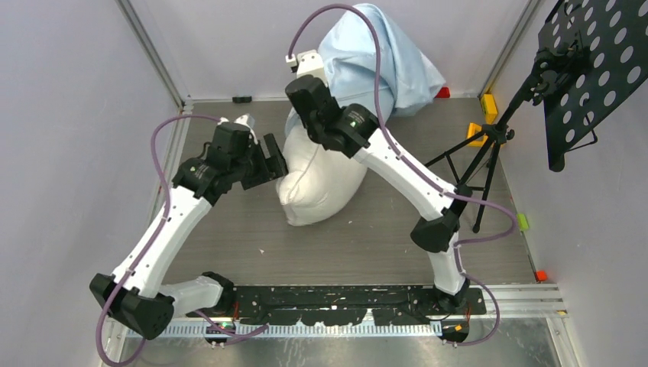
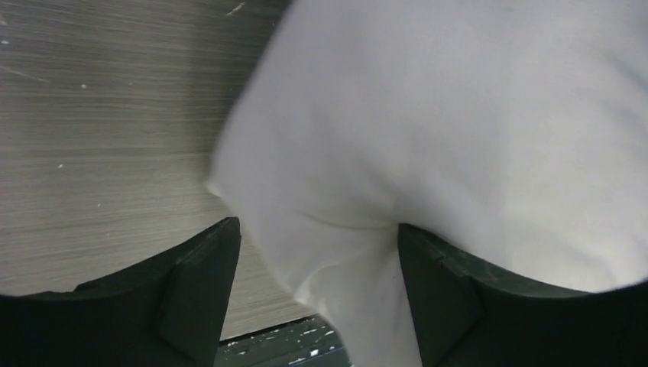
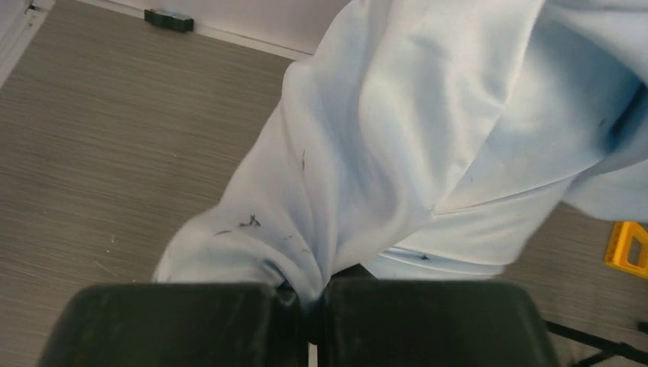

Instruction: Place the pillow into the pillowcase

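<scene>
**Case held up, pillow awaiting a fresh grip**

The large plump white stuffed pillow (image 1: 317, 187) lies on the grey wood-grain bench (image 1: 229, 245). Above the pillow's far end, the right pincer (image 3: 309, 294) is clamped on a fold of the thin, wrinkled light blue pillowcase (image 1: 382, 61). At the pillow's left edge, the left pincer (image 2: 317, 233) stands apart, straddling a white bulge. The step looks like regrasping. Next, close on that bulge and push the pillow towards the case.
</scene>
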Available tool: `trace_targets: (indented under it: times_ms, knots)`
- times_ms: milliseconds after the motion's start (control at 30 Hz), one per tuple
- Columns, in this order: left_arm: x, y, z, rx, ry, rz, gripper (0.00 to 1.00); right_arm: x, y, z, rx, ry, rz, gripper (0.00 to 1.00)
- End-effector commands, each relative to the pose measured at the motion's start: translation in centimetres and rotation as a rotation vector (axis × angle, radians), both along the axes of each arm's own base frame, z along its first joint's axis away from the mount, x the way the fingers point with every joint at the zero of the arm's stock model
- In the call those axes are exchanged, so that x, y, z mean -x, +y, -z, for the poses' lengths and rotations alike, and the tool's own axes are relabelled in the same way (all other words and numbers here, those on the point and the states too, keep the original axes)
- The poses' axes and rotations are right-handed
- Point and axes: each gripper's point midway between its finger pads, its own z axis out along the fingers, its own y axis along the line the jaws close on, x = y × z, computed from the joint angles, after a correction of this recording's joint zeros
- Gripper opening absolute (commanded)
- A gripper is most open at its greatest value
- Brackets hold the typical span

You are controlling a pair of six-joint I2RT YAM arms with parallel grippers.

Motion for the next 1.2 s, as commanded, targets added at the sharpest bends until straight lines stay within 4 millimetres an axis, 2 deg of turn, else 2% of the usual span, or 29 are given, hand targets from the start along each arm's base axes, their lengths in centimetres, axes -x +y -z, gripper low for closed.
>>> trace_targets:
  times_ms: [0,133,233,367,467,500,567,600,633,667,733,800,867,933,1167]
  knots:
    - [0.3,2.5,-3.6,-0.064,-0.129,-0.049,0.84,-1.2,4.1,3.0,-0.099,0.118,-0.116,0.00]
    - [1.7,3.6,-3.5,-0.094,-0.134,-0.052,0.96,-2.7,5.0,8.0,-0.078,0.206,-0.097,0.00]
    - [2.3,3.5,-1.9,-0.104,-0.100,-0.026,1.00,-3.2,5.5,9.8,-0.097,0.251,-0.096,0.00]
    - [2.8,3.3,0.2,-0.099,-0.057,-0.013,1.00,-3.2,5.9,10.0,-0.117,0.269,-0.110,0.00]
    - [2.4,3.5,1.9,-0.127,-0.035,-0.019,1.00,-2.8,5.9,9.0,-0.128,0.267,-0.131,0.01]
    - [2.1,3.7,2.7,-0.153,-0.025,-0.028,1.00,-2.6,5.8,8.6,-0.131,0.268,-0.138,0.06]
    - [1.4,4.1,4.7,-0.198,0.002,-0.033,0.97,-2.0,5.3,7.2,-0.139,0.261,-0.148,0.26]
    - [1.0,4.3,5.7,-0.209,0.021,-0.046,0.93,-1.6,5.0,6.4,-0.142,0.253,-0.153,0.37]
    - [0.6,4.8,6.8,-0.219,0.043,-0.073,0.84,-1.3,4.4,5.7,-0.139,0.242,-0.158,0.47]
    - [0.1,5.2,7.8,-0.212,0.068,-0.101,0.73,-1.0,3.8,5.0,-0.131,0.228,-0.158,0.52]
    - [-0.9,6.1,9.3,-0.173,0.103,-0.152,0.50,-0.8,2.2,4.4,-0.081,0.199,-0.145,0.59]
    - [-1.8,7.5,10.5,-0.138,0.133,-0.225,0.23,-0.8,0.5,4.7,-0.017,0.182,-0.122,0.62]
    - [-2.4,8.2,11.0,-0.102,0.151,-0.252,0.06,-1.0,-1.1,5.8,0.042,0.190,-0.110,0.63]
    - [-2.9,8.9,11.3,-0.097,0.157,-0.271,0.00,-1.3,-2.0,7.0,0.099,0.198,-0.106,0.63]
    - [-4.0,10.2,11.1,-0.096,0.156,-0.293,0.00,-3.2,-2.0,11.5,0.234,0.209,-0.087,0.63]
